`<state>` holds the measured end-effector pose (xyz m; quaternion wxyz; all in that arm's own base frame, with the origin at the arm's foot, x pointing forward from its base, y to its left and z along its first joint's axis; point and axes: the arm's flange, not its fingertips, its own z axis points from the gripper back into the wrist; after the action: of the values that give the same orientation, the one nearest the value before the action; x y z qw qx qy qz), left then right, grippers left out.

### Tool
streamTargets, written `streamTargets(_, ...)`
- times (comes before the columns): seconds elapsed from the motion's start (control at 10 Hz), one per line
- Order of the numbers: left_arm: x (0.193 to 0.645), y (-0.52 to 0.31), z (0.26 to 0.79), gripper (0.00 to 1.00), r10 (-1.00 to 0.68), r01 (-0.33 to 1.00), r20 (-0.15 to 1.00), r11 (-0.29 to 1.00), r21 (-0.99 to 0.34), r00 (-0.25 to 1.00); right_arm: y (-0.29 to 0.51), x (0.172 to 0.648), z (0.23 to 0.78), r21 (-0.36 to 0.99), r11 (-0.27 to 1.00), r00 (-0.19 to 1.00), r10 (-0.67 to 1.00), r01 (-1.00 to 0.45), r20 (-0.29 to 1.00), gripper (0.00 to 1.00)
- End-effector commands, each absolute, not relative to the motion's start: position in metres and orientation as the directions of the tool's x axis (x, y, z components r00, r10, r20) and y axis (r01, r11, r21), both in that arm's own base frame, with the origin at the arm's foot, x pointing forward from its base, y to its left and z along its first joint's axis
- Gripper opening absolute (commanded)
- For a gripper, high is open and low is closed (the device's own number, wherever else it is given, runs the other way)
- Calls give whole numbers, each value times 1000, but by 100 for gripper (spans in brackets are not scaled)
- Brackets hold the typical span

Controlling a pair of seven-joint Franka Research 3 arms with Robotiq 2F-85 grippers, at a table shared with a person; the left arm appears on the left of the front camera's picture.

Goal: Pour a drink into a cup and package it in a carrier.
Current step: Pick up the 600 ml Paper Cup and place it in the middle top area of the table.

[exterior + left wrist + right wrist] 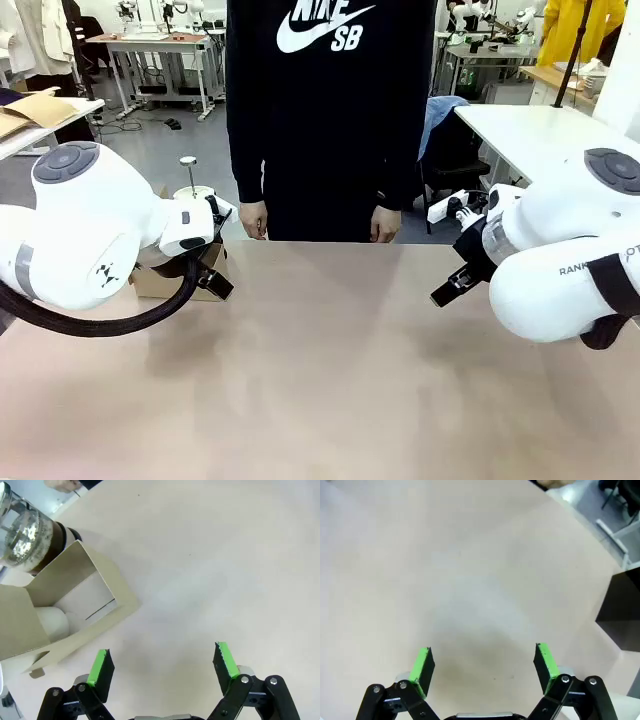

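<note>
Left fingers [101, 667]: spread wide, nothing between the green pads, hanging over bare tabletop [210, 570]. Just beside them, toward the wrist view's left edge, you see the carrier [107, 580].

Carrier: plain brown cardboard, thin walls, open on top, with a paler inner face. A white rounded object [51, 622] sits in one compartment; you cannot tell whether it is the cup or a lid.

Behind the carrier and touching or nearly touching it stands the carafe [22, 535], clear glass speckled with droplets. The drink [61, 534] shows as a dark brown band at its lower part.

In the front view, the carrier [160, 283] sits at the tabletop's left side, mostly hidden behind the left arm.

Right fingers [422, 669]: also spread wide and holding nothing, over bare tabletop. A black box [620, 610] lies at the right edge of that wrist view.

The person stands at the far side with both hands [253, 218] hanging at the tabletop's edge.
</note>
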<state>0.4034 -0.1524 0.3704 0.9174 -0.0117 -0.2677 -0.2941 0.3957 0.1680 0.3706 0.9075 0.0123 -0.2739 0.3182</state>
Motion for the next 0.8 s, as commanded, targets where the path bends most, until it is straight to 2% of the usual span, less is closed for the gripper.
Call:
streamTargets(0.0,403,-152,370,100,-534,546,498,827,136,683,168,396,371,-152,797,647,571,-584,505,100)
streamTargets(0.7,403,-152,370,100,-534,546,498,827,136,683,168,396,371,-152,797,647,571,-584,505,100)
